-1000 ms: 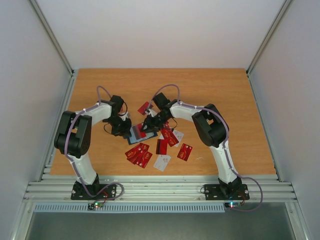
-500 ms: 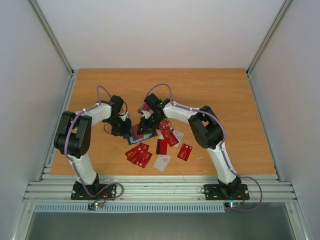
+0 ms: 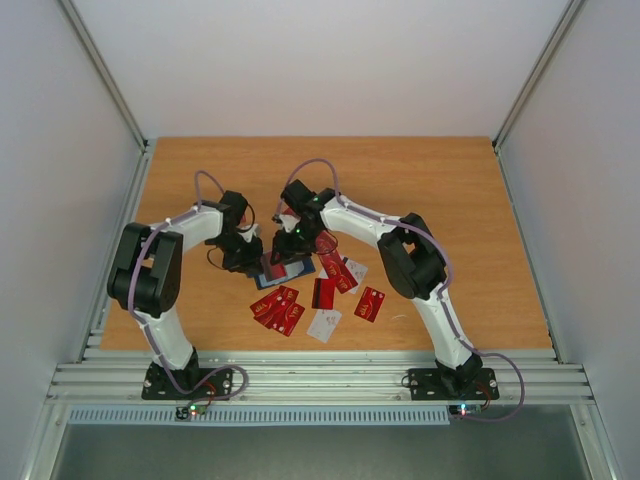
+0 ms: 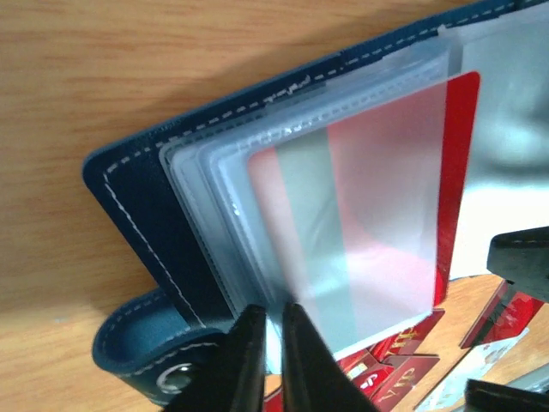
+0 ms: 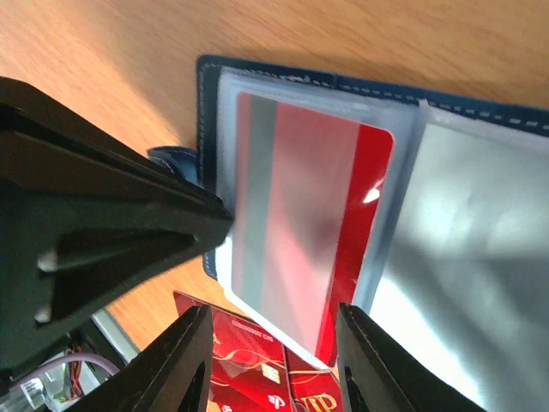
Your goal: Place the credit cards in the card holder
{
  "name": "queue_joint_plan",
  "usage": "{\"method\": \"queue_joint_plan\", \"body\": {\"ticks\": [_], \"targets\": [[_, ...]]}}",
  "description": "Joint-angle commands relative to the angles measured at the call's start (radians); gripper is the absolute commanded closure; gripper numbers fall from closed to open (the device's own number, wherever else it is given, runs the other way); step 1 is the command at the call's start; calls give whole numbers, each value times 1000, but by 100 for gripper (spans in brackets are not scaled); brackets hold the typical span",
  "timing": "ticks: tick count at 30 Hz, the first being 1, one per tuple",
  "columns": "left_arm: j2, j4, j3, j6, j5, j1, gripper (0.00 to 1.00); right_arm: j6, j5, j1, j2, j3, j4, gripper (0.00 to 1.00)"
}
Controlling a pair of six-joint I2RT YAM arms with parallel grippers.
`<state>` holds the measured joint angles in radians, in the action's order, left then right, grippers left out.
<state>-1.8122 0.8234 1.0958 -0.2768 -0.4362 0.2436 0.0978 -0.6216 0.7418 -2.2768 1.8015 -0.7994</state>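
Left pinches the sleeve; right straddles the part-seated card

The left gripper (image 4: 273, 316) is clamped shut on a clear sleeve (image 4: 214, 202) of the card holder (image 4: 137, 206), which lies open on the table (image 3: 450, 200); the red card (image 4: 459, 154) sits inside, long axis pointing at the right gripper (image 5: 273, 313), whose jaws stand apart either side of its near end; one long edge shows bare, so right probably pushes; loose credit cards (image 3: 278, 308) lie just beyond.

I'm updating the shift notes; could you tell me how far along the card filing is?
Done: one red card is mostly inside a clear sleeve of the card holder, one edge uncovered. In hand: the left tool pinches the sleeves; the right tool stands open astride that card. Left: many loose cards on the table.
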Motion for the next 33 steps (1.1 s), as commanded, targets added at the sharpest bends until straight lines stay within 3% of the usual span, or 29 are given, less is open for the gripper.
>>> {"method": "queue_joint_plan", "body": {"ticks": [1,10,21,33], "targets": [[64,57,14,11,7,5,88,15,39,24,-27,70,-67,59],[156,123,30,12,47,-1,71,13,72,34,-67,104,-113,59],[136,116,-53,38,201,-37,86,8,81,40,-98,150,-143,60],[4,30,-71,50,139,-43,88,14,95,73,-180,293,-243,59]]}}
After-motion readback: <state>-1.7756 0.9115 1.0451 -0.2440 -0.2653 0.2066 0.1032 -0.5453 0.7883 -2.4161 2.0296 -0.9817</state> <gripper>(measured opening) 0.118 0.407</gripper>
